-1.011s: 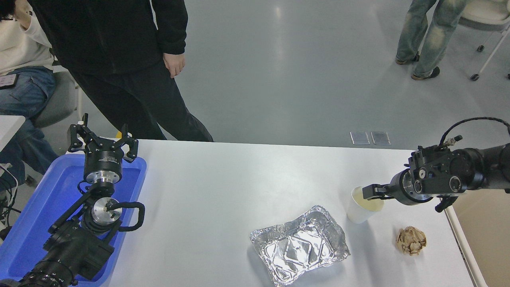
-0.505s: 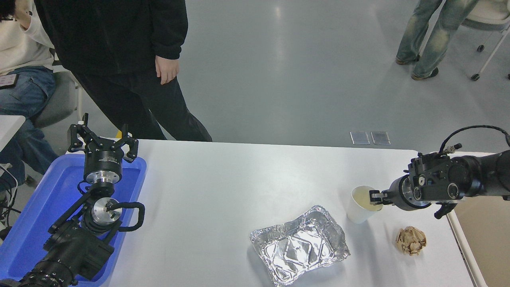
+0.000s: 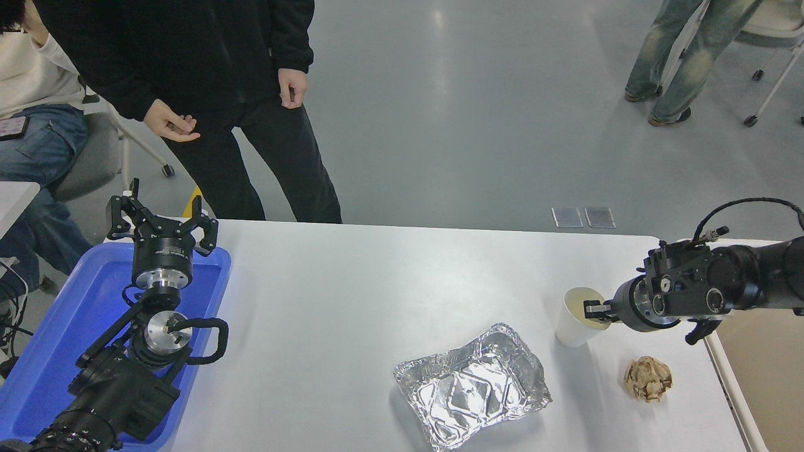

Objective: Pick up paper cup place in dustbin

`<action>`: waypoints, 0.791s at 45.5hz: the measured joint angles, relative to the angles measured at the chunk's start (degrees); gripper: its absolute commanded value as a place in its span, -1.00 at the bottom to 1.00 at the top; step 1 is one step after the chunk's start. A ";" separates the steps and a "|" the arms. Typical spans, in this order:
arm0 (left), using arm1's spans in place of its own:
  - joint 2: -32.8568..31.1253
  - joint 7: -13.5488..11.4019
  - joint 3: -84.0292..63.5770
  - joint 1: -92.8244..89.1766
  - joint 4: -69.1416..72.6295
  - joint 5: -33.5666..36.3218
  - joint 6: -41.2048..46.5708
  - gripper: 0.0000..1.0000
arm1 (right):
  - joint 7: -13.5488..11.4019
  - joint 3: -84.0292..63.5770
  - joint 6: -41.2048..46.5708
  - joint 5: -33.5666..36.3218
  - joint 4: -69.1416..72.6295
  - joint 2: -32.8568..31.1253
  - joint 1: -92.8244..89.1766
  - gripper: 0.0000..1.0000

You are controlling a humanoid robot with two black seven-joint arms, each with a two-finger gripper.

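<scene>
The dustbin (image 3: 763,370) sits off the table's right edge, just behind and below my right arm, so the coming carry runs rightward. My left gripper (image 3: 162,224) is parked open, far off over the blue tray (image 3: 56,326). My right gripper (image 3: 595,310) is pinched on the near rim of the upright paper cup (image 3: 579,317), which stands directly to its left.

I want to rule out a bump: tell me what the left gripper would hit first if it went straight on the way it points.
The left gripper points away from the camera, over the far rim of the blue tray. Nothing on the table lies ahead; beyond the edge, the person in black stands in that line, though depth is unclear.
</scene>
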 measured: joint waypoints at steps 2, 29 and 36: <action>0.00 0.00 -0.01 0.00 0.00 0.00 0.00 0.98 | -0.01 0.02 0.07 0.08 0.45 -0.24 0.62 -1.00; 0.03 0.00 0.01 0.00 0.00 0.00 0.00 0.98 | 0.01 -0.91 7.35 0.81 18.14 -10.57 24.72 -1.00; 0.03 0.00 0.02 0.00 0.00 0.00 0.00 0.98 | -0.04 -1.55 11.43 1.33 20.43 -13.11 31.73 -1.00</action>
